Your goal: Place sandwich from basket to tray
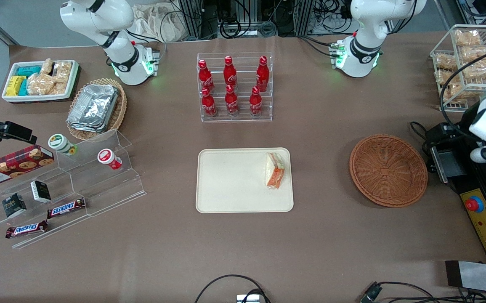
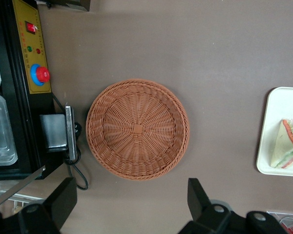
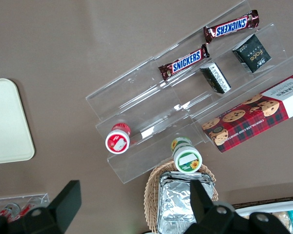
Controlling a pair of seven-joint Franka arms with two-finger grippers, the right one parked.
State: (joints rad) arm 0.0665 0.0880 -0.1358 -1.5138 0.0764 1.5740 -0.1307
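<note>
So sandwich already lies on the tray, at the tray edge nearest the basket, and the basket's empty, so placing looks done imo. My gripper hangs above the basket w/ fingers spread wide, holding nothing. Next move prob just retreat, no regrasp needed.
</note>
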